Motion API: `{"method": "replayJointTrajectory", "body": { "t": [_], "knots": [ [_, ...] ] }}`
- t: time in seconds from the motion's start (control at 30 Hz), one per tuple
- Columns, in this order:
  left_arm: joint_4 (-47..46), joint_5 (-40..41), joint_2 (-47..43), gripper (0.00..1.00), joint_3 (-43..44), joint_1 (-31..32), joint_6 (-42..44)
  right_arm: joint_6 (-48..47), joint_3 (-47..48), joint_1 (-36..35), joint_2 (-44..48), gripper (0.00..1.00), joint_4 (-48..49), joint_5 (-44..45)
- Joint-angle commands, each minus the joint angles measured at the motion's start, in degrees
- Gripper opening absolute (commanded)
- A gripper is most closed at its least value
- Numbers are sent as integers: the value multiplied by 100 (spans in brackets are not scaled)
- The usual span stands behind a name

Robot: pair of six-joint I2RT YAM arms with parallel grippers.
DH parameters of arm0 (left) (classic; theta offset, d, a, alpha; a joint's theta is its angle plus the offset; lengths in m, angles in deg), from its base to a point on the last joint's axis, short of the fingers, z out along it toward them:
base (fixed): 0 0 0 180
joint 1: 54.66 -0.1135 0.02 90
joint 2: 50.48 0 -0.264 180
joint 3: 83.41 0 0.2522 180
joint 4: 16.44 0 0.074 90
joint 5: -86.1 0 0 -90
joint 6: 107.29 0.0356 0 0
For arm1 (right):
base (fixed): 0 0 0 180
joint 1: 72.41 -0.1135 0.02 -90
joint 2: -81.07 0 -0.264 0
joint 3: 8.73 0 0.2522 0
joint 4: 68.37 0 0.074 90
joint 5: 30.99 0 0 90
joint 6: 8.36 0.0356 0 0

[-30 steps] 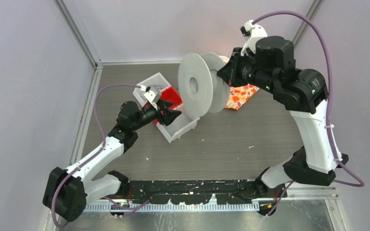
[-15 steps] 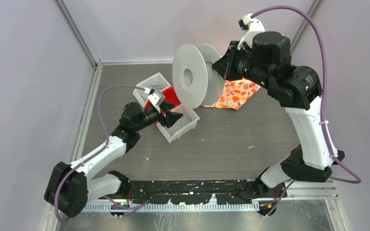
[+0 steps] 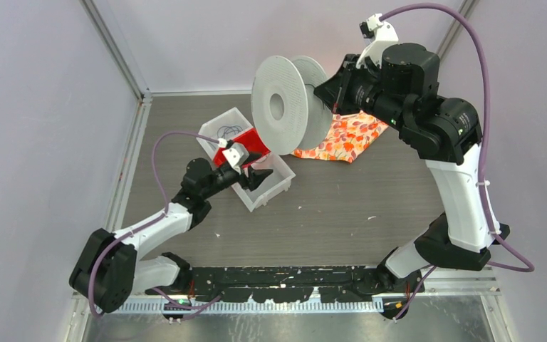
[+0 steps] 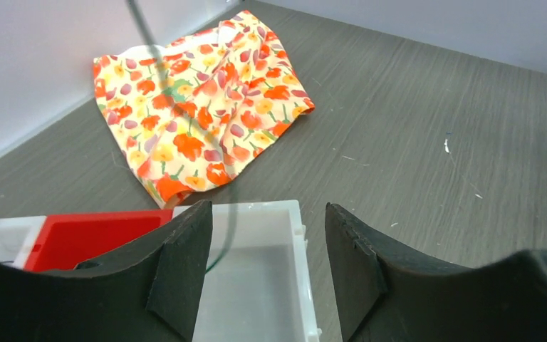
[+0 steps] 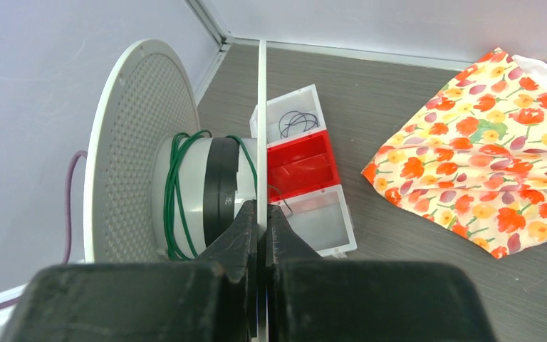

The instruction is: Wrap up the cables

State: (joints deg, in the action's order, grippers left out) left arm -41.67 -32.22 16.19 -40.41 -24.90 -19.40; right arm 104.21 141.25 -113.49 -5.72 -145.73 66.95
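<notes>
Right wrist view: the right tool (image 5: 262,208) is clenched on the rim of the spool's (image 5: 132,142) nearer flange, holding it in the air above the tray (image 5: 342,235). A few green turns of cable (image 5: 176,192) sit on the hub; loose dark loops lie in the tray's far compartment. In the left wrist view the left tool (image 4: 267,214) hangs released over the tray's clear compartment, and a strand rises from there between its fingers, ungripped. Beyond the tray a cloth (image 4: 199,107) lies on the bench (image 4: 434,107). Winding looks begun but far from done. Next the left tool likely must close on or guide that strand, keeping it taut as the spool turns.
</notes>
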Motion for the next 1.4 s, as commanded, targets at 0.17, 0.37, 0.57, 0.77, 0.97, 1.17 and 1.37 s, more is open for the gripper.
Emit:
{"method": "replayJointTrajectory", "body": {
  "t": [0.17,0.37,0.57,0.77,0.97,1.17,1.37],
  "knots": [
    [-756,227,350,60,58,173,724,115,276,-8,94,0,778,-126],
    [-1085,168,608,59,47,363,1211,106,265,-6,109,0,752,-118],
    [-1293,69,816,60,103,421,1404,99,233,-5,161,0,761,-101],
    [-1366,167,987,59,167,491,1556,116,198,-5,203,0,769,-139],
    [-1503,144,1287,50,295,490,1495,117,168,-5,250,0,776,-146],
    [-1690,99,1487,5,401,489,1277,104,97,-5,343,0,778,-74],
    [-1692,-38,1516,22,428,515,1255,97,80,-8,347,0,761,-56]
  ]
}}
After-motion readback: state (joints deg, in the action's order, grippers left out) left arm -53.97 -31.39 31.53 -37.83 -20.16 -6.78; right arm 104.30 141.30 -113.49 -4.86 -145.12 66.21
